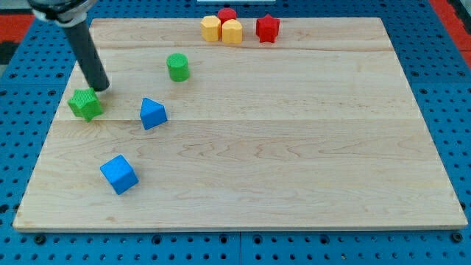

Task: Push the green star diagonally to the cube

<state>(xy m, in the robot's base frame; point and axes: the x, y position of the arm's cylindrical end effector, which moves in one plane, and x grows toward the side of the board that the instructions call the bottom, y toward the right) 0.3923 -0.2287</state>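
Arm: one dark rod (85, 51), entering from the view's top left corner and leaning down toward the view's right. My tip (101, 88) rests on the board (294, 162), just beside the green star (85, 104), at its upper right edge; whether they touch cannot be told. The tool is a plain rod with no jaws, so it neither spreads nor pinches anything.

Green blocks, two: the green star, near the board's left edge, and a green cylinder (177, 66), upright, toward the view's top right of the star and apart from it.

Blue blocks, two: a blue cube (118, 174), toward the view's bottom of the star and slightly to its right, well apart; a blue wedge-like block (153, 112), between the star and the board's middle, shape not fully clear.

Yellow blocks, two: yellow block A (211, 29) and yellow block B (232, 32), side by side at the top edge.

Red blocks, two: a red block (227, 14) behind the yellow pair, mostly hidden; a red star (267, 28) just right of them.

Total: eight blocks.
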